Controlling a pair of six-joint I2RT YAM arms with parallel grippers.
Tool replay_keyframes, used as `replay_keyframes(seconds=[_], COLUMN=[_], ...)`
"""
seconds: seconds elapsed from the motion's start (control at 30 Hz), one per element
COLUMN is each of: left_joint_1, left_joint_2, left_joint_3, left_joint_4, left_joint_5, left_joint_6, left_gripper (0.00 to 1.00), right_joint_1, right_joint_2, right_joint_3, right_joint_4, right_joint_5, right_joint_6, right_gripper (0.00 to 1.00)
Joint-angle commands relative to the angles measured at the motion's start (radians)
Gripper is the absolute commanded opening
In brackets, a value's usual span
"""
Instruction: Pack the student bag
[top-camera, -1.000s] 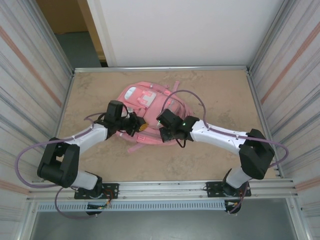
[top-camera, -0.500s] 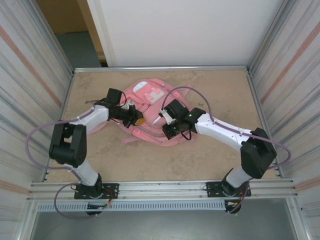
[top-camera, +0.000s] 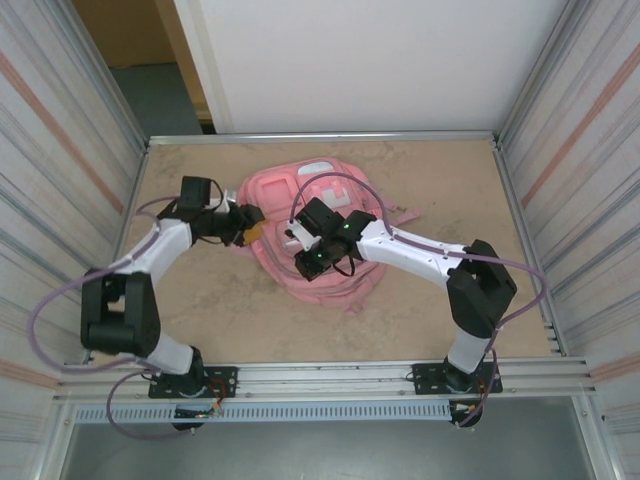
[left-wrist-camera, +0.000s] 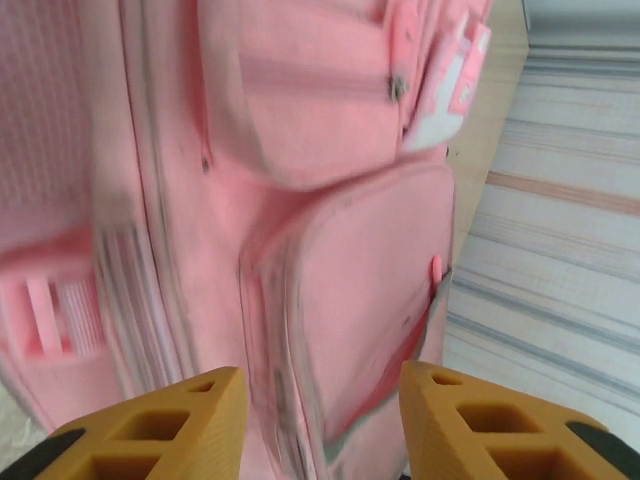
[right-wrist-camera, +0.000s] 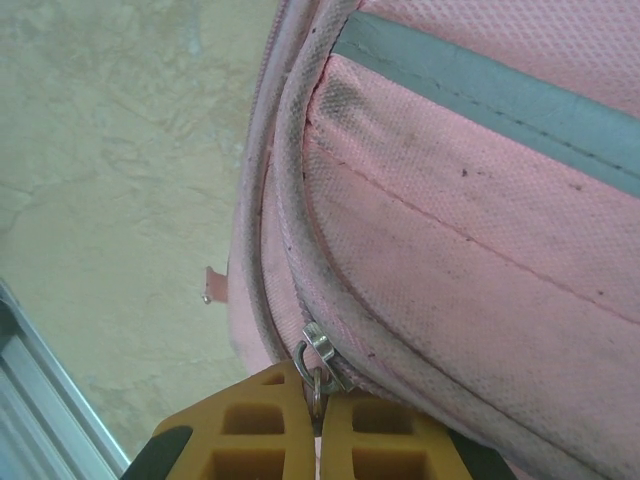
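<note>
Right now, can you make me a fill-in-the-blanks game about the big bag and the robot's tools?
The large fabric backpack with zip pockets is coloured ____.
The right tool is ____ on the small metal zipper pull.
The left tool is ____, holding nothing.
Missing words: pink, shut, open.

We see the student bag (top-camera: 268, 192) as matt pink woven cloth, finely dimpled and flecked with grime, with a smoother grey band (right-wrist-camera: 480, 90). At six o'clock in the right wrist view, a shiny metal zip pull (right-wrist-camera: 316, 352) meets the right gripper (right-wrist-camera: 318, 405), whose fingers (right-wrist-camera: 250, 425) look matt orange plastic. The table (top-camera: 220, 310) is dull, mottled beige.
</note>
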Motion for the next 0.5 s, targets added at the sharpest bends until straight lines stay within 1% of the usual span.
replay_keyframes(seconds=[0.0, 0.1, 0.17, 0.27, 0.33, 0.37, 0.4, 0.47], left_joint_1=[-0.047, -0.089, -0.115, -0.130, -0.139, -0.145, -0.149, -0.149], left_joint_2=[-0.070, -0.100, -0.097, -0.055, -0.024, -0.010, 0.000, 0.008], left_joint_3=[-0.120, -0.160, -0.161, -0.155, -0.172, -0.178, -0.182, -0.182], left_joint_4=[0.065, 0.161, 0.206, 0.230, 0.271, 0.287, 0.306, 0.322], left_joint_5=[-0.028, -0.042, -0.044, -0.027, -0.014, -0.011, -0.010, -0.007], left_joint_6=[-0.077, -0.157, -0.179, -0.196, -0.227, -0.242, -0.250, -0.237], left_gripper=[0.44, 0.44, 0.44, 0.43, 0.42, 0.40, 0.32, 0.01], right_joint_1=[0.024, 0.039, 0.043, 0.040, 0.033, 0.031, 0.028, 0.021], right_joint_2=[0.034, 0.067, 0.073, 0.067, 0.067, 0.067, 0.068, 0.065], right_joint_3=[0.049, 0.082, 0.088, 0.070, 0.063, 0.058, 0.050, 0.042], right_joint_4=[0.012, 0.002, 0.012, 0.044, 0.054, 0.061, 0.068, 0.061], right_joint_5=[-0.059, -0.075, -0.094, -0.121, -0.133, -0.140, -0.151, -0.154], right_joint_6=[0.026, 0.033, 0.046, 0.072, 0.098, 0.117, 0.129, 0.146], right_gripper=[0.00, 0.00, 0.00, 0.00, 0.00, 0.00, 0.00, 0.00])
